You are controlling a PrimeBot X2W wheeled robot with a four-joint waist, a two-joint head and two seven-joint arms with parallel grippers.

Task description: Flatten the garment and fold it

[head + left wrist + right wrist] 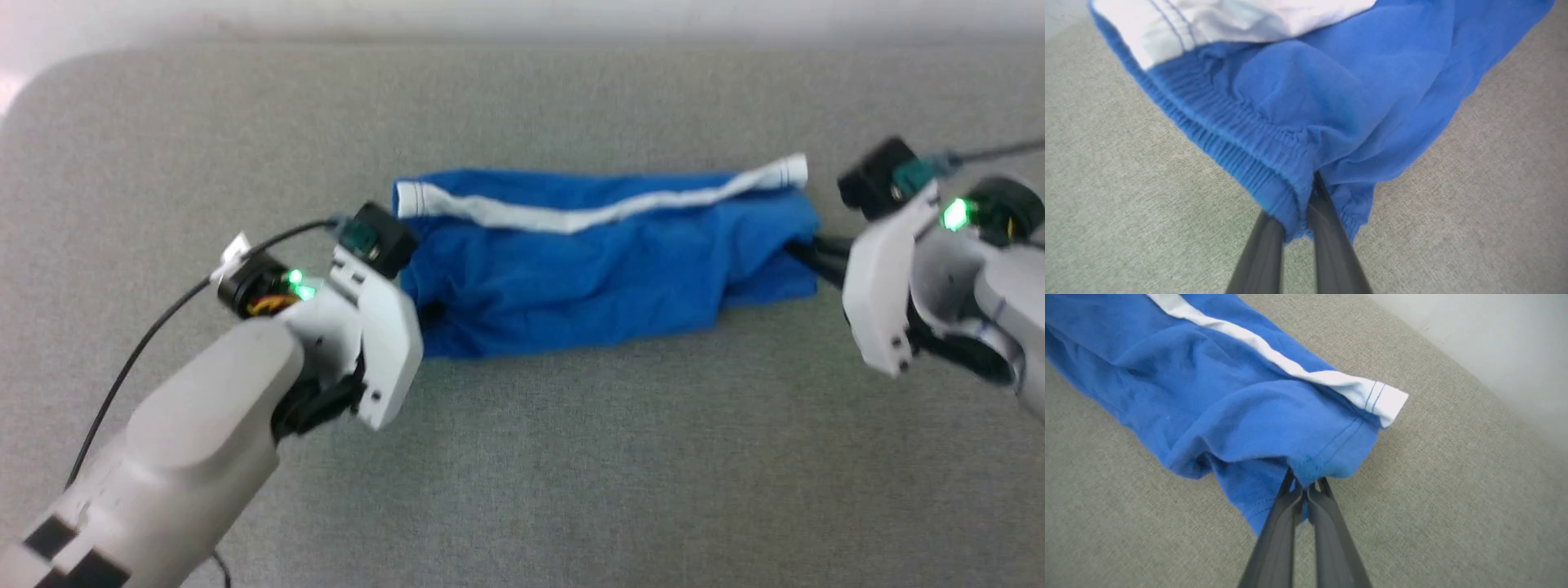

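The garment [588, 261], bright blue shorts with a white side stripe [571, 214], is held stretched left to right above the grey surface, still wrinkled. My left gripper [424, 314] is at its left end. In the left wrist view that gripper [1298, 200] is shut on the gathered waistband [1229, 139], with blue fabric pinched between the dark fingers. My right gripper [796, 251] is at the right end. In the right wrist view it [1304, 486] is shut on the blue hem edge of the garment [1229, 408], just below the white hem trim [1384, 400].
A grey woven surface [522, 449] spreads all around the shorts, with wide room in front. Its far edge meets a pale wall [522, 16], and its far left corner is rounded. A black cable [139, 351] trails from my left wrist.
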